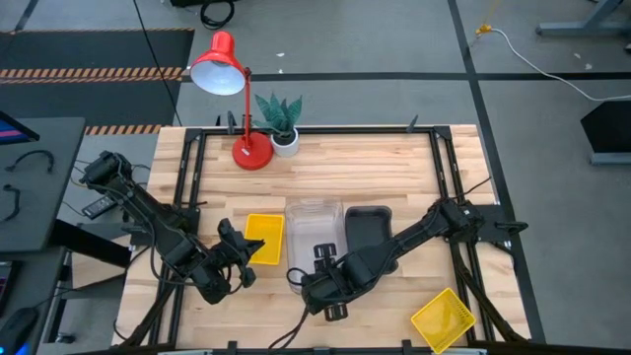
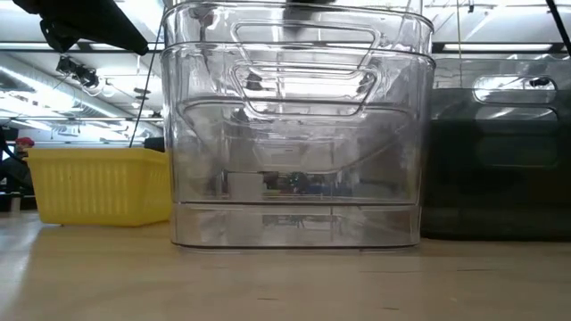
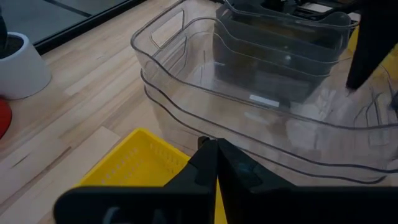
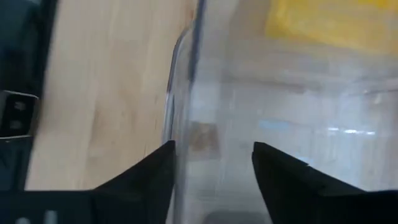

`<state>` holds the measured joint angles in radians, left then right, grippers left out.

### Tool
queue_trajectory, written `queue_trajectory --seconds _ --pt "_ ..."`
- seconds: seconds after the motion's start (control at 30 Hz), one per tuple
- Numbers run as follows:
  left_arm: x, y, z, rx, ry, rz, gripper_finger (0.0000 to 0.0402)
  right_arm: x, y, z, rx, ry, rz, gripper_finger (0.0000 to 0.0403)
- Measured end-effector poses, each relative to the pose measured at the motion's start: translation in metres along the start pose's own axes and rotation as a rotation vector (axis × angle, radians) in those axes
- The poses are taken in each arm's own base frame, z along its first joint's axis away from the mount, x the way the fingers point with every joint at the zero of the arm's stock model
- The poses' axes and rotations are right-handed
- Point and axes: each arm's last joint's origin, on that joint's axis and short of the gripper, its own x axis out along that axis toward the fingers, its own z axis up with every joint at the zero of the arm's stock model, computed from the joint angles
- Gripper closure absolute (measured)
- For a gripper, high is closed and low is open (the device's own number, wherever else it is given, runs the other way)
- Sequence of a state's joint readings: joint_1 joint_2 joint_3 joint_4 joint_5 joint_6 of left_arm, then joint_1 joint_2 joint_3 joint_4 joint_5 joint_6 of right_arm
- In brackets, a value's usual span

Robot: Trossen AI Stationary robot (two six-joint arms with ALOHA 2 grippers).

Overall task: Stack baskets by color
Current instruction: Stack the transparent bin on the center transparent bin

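Observation:
Two clear baskets (image 1: 314, 229), one nested in the other (image 2: 294, 134), stand mid-table. A yellow basket (image 1: 264, 237) sits on their left and a dark grey basket (image 1: 368, 225) on their right. A second yellow basket (image 1: 443, 318) lies askew at the near right. My right gripper (image 1: 323, 260) is open over the clear stack's near end, one finger on either side of the near wall (image 4: 180, 118). My left gripper (image 3: 214, 149) is shut and hovers over the left yellow basket (image 3: 134, 165). My right gripper comes from above, slanting down, with its open fingers (image 4: 146, 171) astride the clear stack's near wall. Whether a finger touches the wall, I cannot tell. My left gripper touches nothing.
A red desk lamp (image 1: 237, 108) and a small potted plant (image 1: 281, 123) stand at the table's far edge. Black frame rails (image 1: 187, 187) run along the left and right sides. Bare wood lies between the baskets and the lamp.

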<state>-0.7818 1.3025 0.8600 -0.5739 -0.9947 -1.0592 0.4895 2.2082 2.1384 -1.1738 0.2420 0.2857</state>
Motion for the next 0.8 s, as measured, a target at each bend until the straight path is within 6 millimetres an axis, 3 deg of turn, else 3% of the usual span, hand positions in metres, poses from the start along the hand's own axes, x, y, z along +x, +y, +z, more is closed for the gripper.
queue_trajectory --seconds 0.23,0.4,0.5,0.67,0.8 --pt "0.0 0.0 0.0 0.001 0.0 -0.001 0.039 -0.046 -0.002 -0.002 -0.033 -0.103 0.032 0.0153" --pt "0.0 0.0 0.0 0.002 0.0 -0.001 0.0383 -0.068 0.007 -0.001 -0.025 -0.224 -0.009 0.019" --pt "0.0 0.0 0.0 0.002 0.0 -0.001 0.0387 -0.054 0.015 -0.002 -0.038 -0.248 -0.02 0.0252" --pt "0.0 0.0 -0.001 0.005 0.001 0.001 0.0393 -0.006 0.02 -0.007 0.026 -0.295 -0.014 0.0376" --pt "0.001 -0.001 -0.003 0.014 0.004 0.006 0.0386 0.017 0.013 -0.009 0.132 -0.362 -0.012 0.0385"
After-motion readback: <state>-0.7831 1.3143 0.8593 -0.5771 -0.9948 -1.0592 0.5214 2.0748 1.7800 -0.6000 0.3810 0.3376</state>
